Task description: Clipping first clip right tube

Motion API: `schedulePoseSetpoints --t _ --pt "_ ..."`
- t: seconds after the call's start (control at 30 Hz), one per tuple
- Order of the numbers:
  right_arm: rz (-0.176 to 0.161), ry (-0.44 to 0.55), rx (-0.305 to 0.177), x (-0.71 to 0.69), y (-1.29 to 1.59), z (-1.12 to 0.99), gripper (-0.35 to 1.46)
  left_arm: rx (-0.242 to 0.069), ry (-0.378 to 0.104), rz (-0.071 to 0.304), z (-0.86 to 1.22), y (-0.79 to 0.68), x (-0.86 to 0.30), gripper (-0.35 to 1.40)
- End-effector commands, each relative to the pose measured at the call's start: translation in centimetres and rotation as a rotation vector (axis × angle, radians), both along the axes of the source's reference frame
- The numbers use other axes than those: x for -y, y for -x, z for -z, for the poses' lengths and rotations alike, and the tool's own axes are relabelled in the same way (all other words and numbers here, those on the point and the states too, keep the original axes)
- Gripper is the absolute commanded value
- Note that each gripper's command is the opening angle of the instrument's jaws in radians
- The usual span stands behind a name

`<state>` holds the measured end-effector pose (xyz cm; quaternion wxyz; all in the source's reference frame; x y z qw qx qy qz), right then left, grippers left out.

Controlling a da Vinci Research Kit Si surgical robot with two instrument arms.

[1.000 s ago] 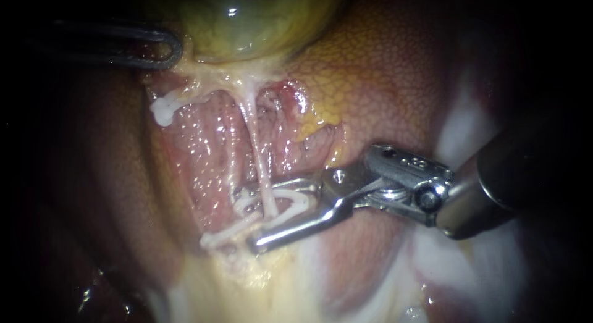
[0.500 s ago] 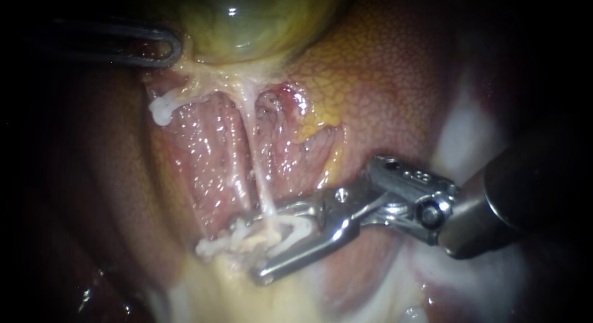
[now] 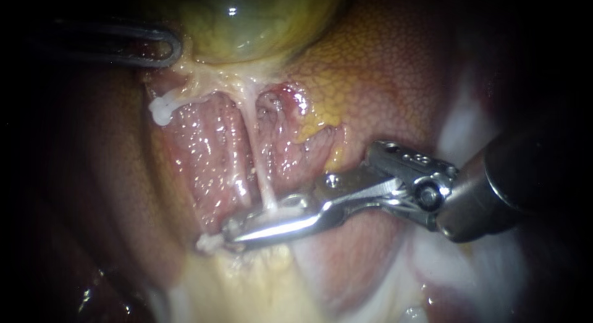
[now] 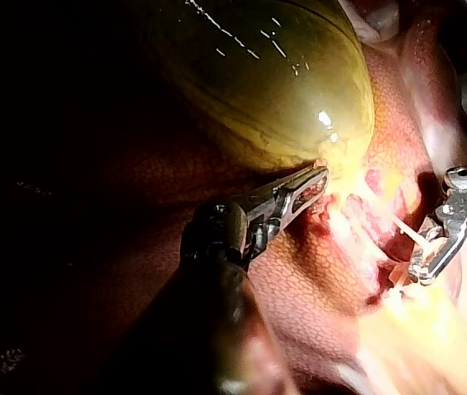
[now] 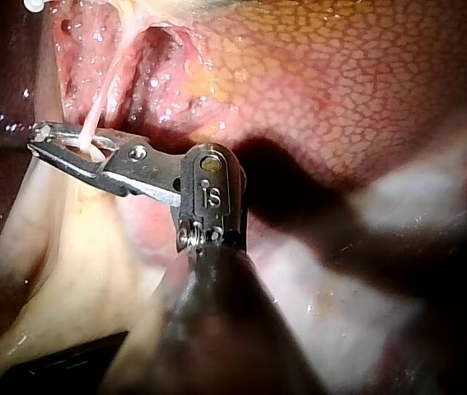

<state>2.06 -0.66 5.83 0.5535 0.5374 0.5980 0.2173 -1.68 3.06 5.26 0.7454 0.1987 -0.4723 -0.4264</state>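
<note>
Since half a second ago our right instrument's end effector (image 3: 230, 234) has closed. The gap that showed the white clip is gone, and it now clamps the right tube (image 3: 260, 168) low down, well away from the gallbladder (image 3: 247, 20). That tube runs down from the gallbladder and crosses the end effector almost squarely. Our left instrument's end effector (image 3: 172, 49) pinches the gallbladder's lower edge, well apart, so the next move, we judge, belongs to the right.

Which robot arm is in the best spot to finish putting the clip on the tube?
Right, probably. The right instrument is shut on the tube, with the white clip inside its bite. The left instrument is far off, up beside the gallbladder.
</note>
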Motion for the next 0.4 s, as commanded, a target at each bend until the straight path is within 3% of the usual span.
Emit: schedulePoseSetpoints --t 0.03,0.4 --pt "0.0 0.001 0.001 0.0 0.01 -0.01 -0.35 0.0 0.0 0.0 0.0 0.0 0.0 -0.35" --pt "-0.002 0.002 0.002 0.02 0.02 -0.04 -0.35 0.0 0.0 0.0 0.0 0.0 0.0 -0.35"
